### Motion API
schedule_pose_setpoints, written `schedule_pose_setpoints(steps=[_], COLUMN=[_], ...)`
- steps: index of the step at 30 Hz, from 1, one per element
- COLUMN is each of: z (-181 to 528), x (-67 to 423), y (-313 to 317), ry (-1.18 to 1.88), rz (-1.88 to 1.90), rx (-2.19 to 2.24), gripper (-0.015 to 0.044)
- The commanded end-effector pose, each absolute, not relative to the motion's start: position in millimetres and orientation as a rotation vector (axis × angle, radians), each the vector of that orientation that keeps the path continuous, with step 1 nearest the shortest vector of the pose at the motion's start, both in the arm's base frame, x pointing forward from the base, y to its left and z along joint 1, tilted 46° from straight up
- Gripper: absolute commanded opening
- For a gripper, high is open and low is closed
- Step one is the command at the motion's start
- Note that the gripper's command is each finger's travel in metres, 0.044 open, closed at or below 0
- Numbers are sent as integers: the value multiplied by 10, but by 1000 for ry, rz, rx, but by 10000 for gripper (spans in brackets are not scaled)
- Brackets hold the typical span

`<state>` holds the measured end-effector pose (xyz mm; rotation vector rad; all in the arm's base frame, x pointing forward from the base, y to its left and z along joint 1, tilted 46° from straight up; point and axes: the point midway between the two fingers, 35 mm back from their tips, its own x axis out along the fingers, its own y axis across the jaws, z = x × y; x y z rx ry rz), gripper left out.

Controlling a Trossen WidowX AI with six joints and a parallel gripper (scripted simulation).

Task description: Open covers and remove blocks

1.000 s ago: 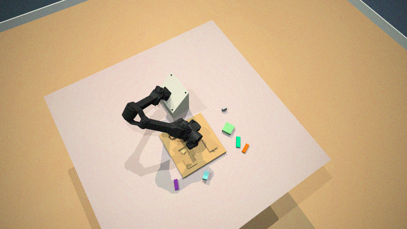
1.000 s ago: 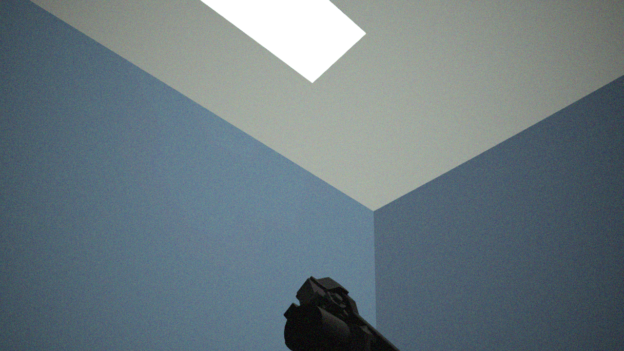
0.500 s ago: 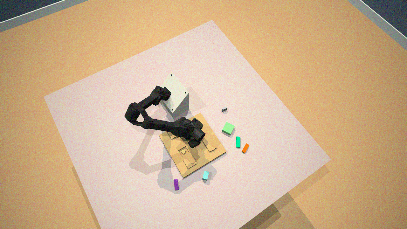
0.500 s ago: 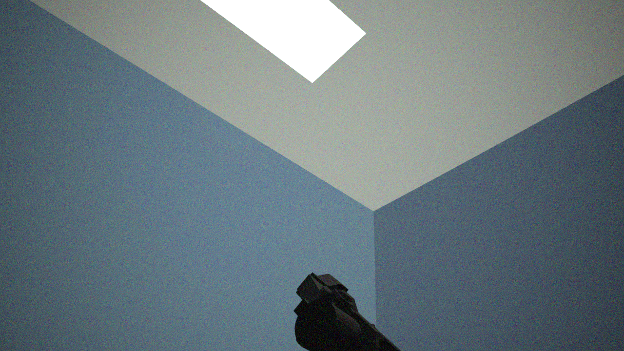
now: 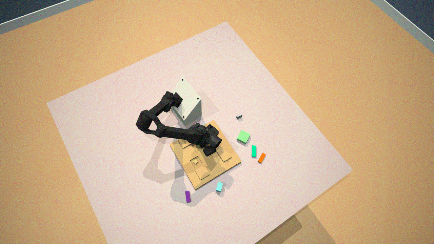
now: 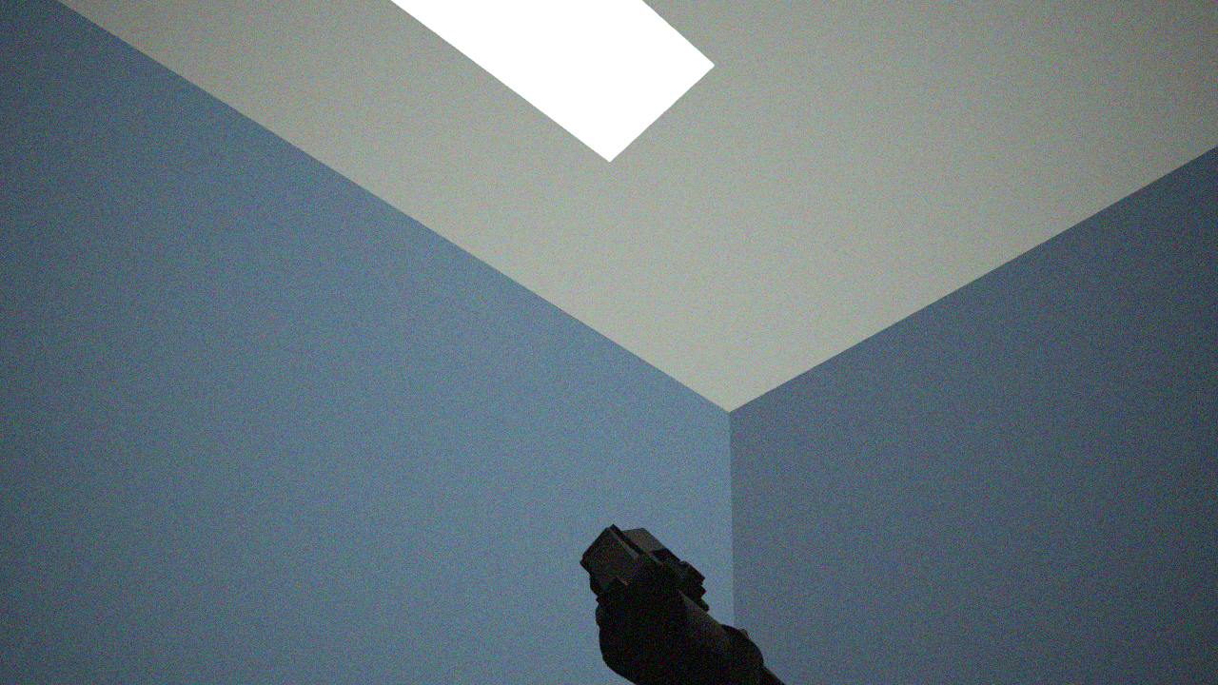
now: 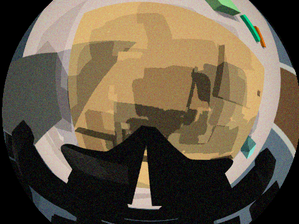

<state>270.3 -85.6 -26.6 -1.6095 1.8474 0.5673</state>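
My gripper (image 7: 149, 127) is shut and empty, low over the middle of the board; the arm hides its tips in the top view. The tan puzzle board (image 5: 217, 171) (image 7: 187, 25) has same-coloured covers and recesses, partly under my arm and shadow. One cover (image 5: 202, 173) lies near the front corner, beside a recess holding a small tan piece (image 5: 195, 161). Another cover (image 5: 223, 155) is near the right corner. How far each cover is open is unclear. Off the board lie a light green block (image 5: 243, 136) (image 7: 223, 7), a teal block (image 5: 254, 150) (image 7: 250, 28) and a cyan block (image 5: 219, 186) (image 7: 248, 147).
An orange block (image 5: 261, 158) (image 7: 260, 37) lies beside the teal one. A purple block (image 5: 188, 196) lies off the front corner, and a small grey piece (image 5: 239, 116) lies behind the green block. A tall pale box (image 5: 189, 101) stands by the arm's base, close to the board's back corner.
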Motion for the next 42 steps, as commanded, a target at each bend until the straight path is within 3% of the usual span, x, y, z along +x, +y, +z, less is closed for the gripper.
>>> schedule_pose_setpoints(steps=[1,42], z=[-287,-5], x=[2713,2709], y=[-817,-464], ry=[1842,1844], rz=[564,511], rx=[-1607,-1570], gripper=[0,0])
